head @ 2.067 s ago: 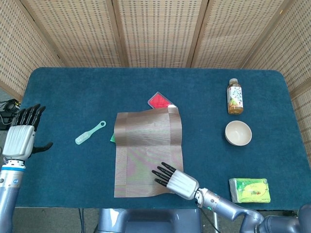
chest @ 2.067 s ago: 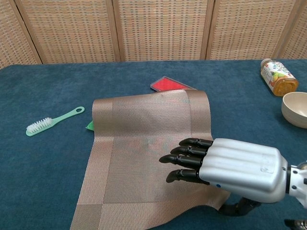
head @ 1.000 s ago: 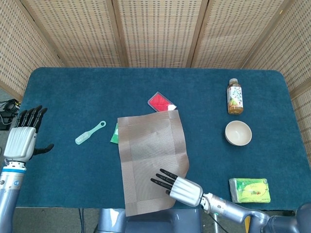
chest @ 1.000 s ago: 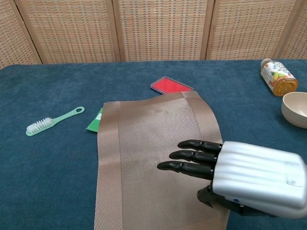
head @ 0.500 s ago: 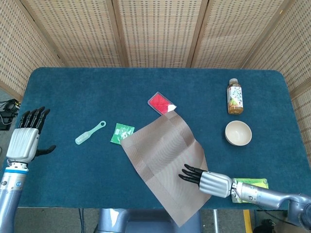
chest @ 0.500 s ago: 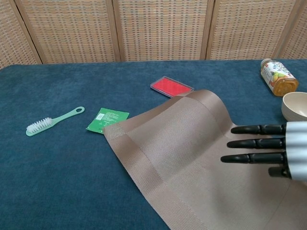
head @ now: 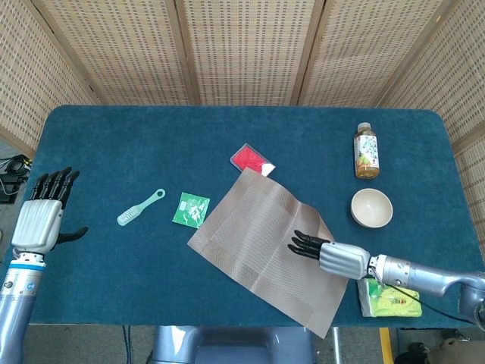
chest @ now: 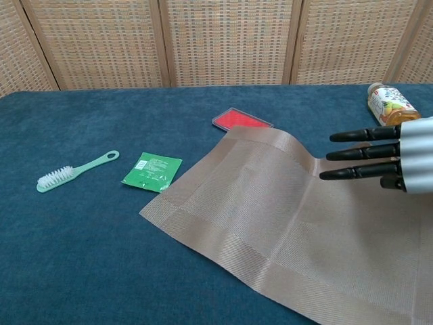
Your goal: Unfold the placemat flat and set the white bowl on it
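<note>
The brown woven placemat (head: 261,246) lies spread out and turned diagonally on the blue table; its near corner hangs over the front edge. In the chest view the placemat (chest: 270,203) runs under my right hand. My right hand (head: 333,256) grips the mat's right edge, with straight fingers (chest: 358,154) on top and the thumb below. The white bowl (head: 371,208) stands upright on the cloth just right of the mat, apart from it; the chest view hides it behind my right hand. My left hand (head: 44,216) hovers at the table's left edge, fingers apart, holding nothing.
A juice bottle (head: 366,151) lies behind the bowl. A red case (head: 250,159) touches the mat's far corner. A green packet (head: 190,208) and a mint brush (head: 140,207) lie to the left. A yellow-green pack (head: 390,297) sits under my right forearm.
My right hand swung right and away from me, dragging the placemat and turning it diagonal. The green packet came out from under it. My left hand barely moved.
</note>
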Robot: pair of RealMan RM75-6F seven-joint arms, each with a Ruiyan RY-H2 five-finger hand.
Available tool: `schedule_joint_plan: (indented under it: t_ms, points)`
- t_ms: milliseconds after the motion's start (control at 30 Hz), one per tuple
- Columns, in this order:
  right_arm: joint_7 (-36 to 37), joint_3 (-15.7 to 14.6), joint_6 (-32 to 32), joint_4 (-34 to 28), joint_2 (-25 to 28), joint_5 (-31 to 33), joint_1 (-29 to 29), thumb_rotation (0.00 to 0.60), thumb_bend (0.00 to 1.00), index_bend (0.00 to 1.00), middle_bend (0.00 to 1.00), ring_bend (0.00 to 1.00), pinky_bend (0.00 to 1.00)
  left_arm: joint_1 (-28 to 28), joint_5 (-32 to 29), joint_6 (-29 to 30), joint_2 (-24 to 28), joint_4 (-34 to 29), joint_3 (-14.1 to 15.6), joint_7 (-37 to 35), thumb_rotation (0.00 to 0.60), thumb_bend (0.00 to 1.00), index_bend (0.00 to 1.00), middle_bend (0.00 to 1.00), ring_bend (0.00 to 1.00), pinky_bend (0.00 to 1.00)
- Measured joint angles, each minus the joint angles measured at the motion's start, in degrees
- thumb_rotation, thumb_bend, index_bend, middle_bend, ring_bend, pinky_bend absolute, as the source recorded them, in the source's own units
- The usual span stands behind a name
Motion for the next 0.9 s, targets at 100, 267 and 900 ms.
schedule_joint_plan:
  t_ms: [100, 267, 900]
  points:
    - [-0.42, 0.82, -0.31, 0.56, 0.63, 0.20, 1.07, 0.600, 0.57, 0.71, 0.00, 0.00, 0.00, -0.06, -0.19, -0.06, -0.11, 0.09, -0.02, 0.24, 0.600, 0.00, 0.00, 0.00, 0.00, 0.00]
    - [-1.01, 2.42, 0.30, 2.61, 0.98, 1.29, 1.83, 0.600, 0.35, 0.51, 0.00, 0.00, 0.00, -0.23, -0.44, -0.35, -0.29, 0.22, -0.01, 0.57, 0.600, 0.00, 0.00, 0.00, 0.00, 0.00]
    - [9.77, 15.58, 10.32, 7.02, -0.97, 28.31, -8.82, 0.600, 0.00, 0.00, 0.00, 0.00, 0.00, -0.95, -0.87, -1.14, -1.48, 1.29, 0.29, 2.28, 0.600, 0.00, 0.00, 0.00, 0.00, 0.00]
